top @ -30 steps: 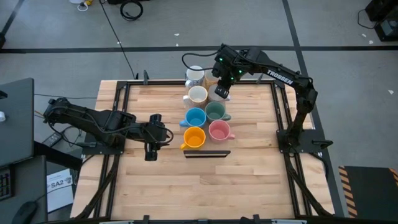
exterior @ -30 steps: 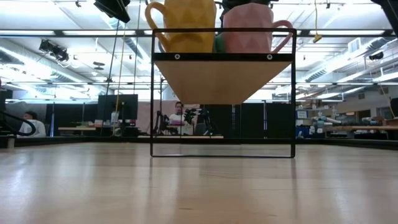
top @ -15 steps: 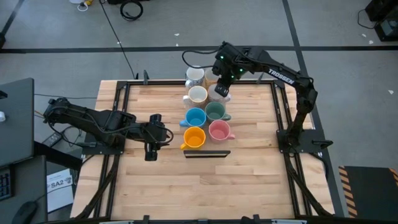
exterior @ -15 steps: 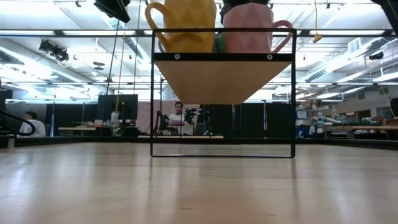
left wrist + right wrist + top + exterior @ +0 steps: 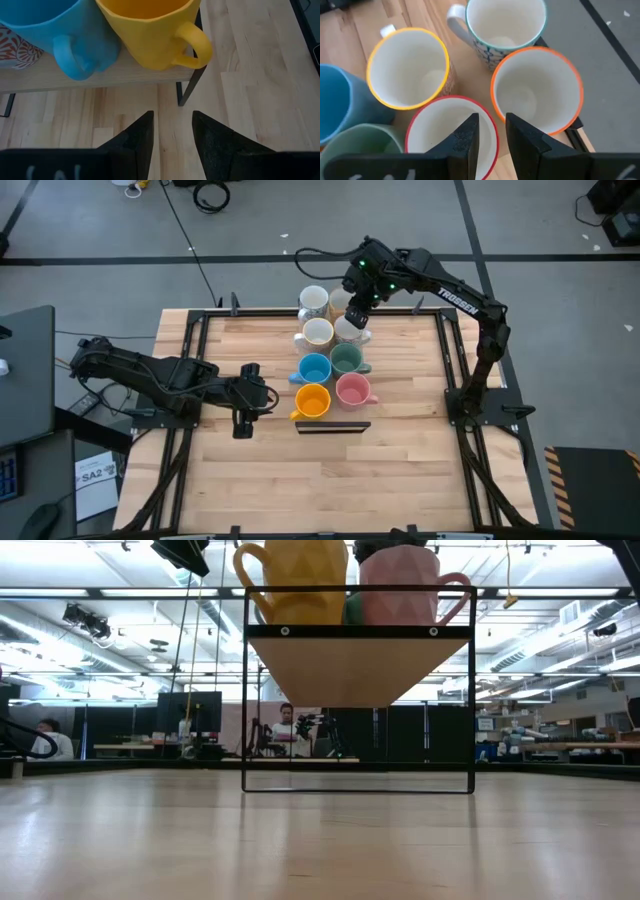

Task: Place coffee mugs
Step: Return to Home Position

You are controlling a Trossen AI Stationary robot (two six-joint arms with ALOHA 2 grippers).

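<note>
Grey concrete floor surrounds a pale wooden worktop. From above, I see the coffee mugs in two rows on a small shelf mid-worktop. The right pincer hangs over the far end, and the left pincer lies left of the blue and yellow mugs.

At table height, the yellow mug and pink mug top the shelf. People sit in the lit room behind.

Left wrist: fingers narrowly apart, empty, facing the yellow mug.

Right wrist: fingers narrowly apart, empty, above a red-rimmed mug.

Black arms, white TROSSEN lettering
</note>
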